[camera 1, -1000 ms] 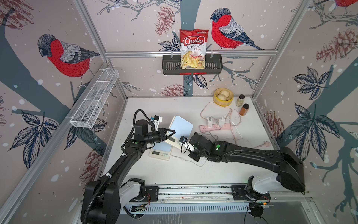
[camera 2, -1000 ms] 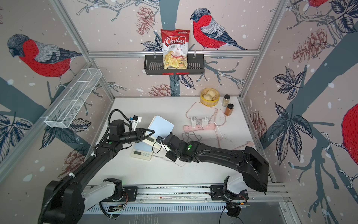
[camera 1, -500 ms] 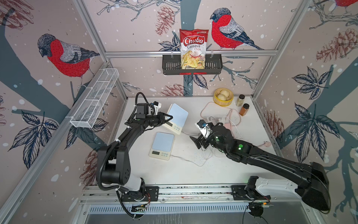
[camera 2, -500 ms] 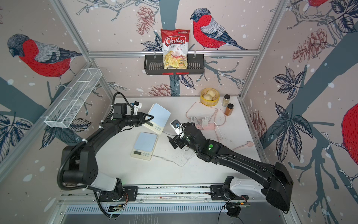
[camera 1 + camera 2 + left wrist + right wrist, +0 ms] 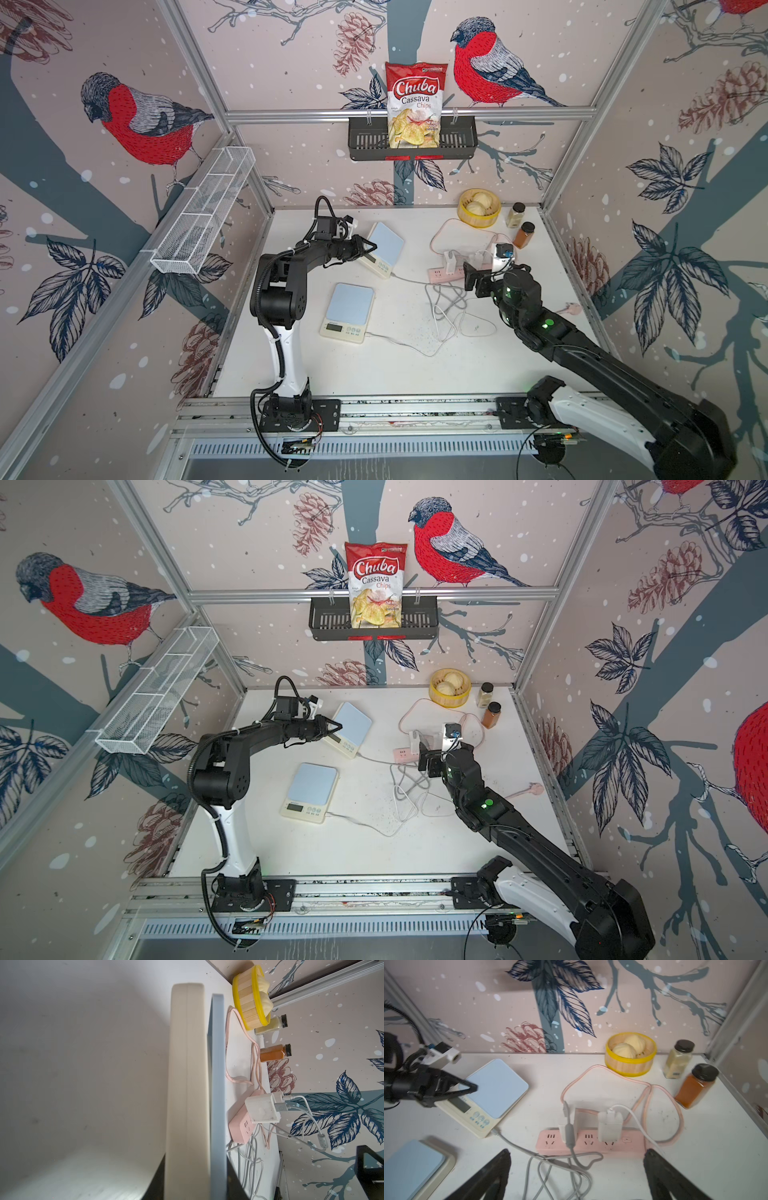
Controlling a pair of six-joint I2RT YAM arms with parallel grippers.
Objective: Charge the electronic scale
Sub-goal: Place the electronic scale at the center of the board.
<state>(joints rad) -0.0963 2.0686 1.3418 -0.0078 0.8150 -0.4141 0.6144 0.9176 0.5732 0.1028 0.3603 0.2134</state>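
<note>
- The far scale [image 5: 386, 245] lies at the back left of the table [image 5: 374, 374]. The left gripper [image 5: 372, 248] is clamped edgewise on its display end. The left wrist view shows the cream base and blue platform pinched between the jaws.
- A grey cable [image 5: 517, 1145] runs from the scale's corner socket to the adapter [image 5: 579, 1120] standing in the pink power strip [image 5: 591, 1144]. The plug looks seated at both ends, though I cannot confirm how deep.
- The right gripper [image 5: 577, 1152] hovers just on the near side of the strip, jaws spread wide and holding nothing.
- The near scale [image 5: 350, 309] lies mid-table with its own lead attached, well apart from the grip.
- Judgement: the connection appears made, so what is left is a clean release.
- Recommended: open the left jaws fully before drawing back, so the scale is not dragged and the cable is not tugged out. Retreat away from the socket corner.
- Recommended: lift the right arm straight up.
- Risk: the loose cable loops beneath the right arm could snag a finger.
</note>
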